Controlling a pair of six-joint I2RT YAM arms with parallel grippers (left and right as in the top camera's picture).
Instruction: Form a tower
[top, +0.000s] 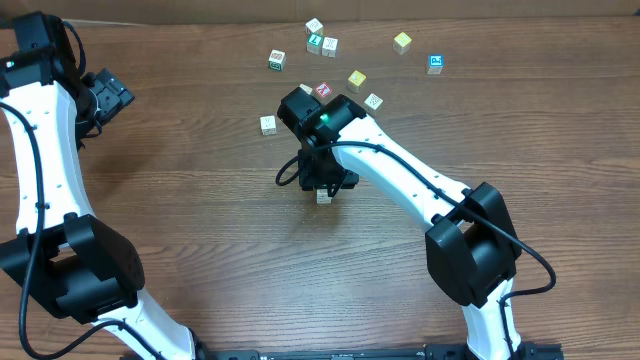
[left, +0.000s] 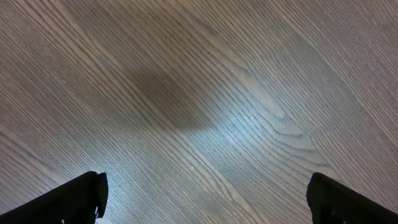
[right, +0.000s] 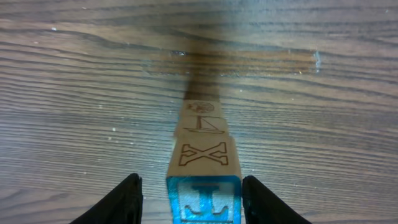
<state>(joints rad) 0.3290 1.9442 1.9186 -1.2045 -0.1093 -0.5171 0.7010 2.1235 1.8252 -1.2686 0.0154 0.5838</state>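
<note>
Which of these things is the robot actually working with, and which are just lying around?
In the job:
- block tower
- right claw, straddling the tower's top block

Lying about:
- loose blocks, scattered on the table beyond the tower
- left claw, open and holding nothing

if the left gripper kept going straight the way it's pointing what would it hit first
The brown wood-grain table top. The open left gripper points at bare wood, and its wrist view shows nothing else in the way. How far off the surface lies cannot be told.
</note>
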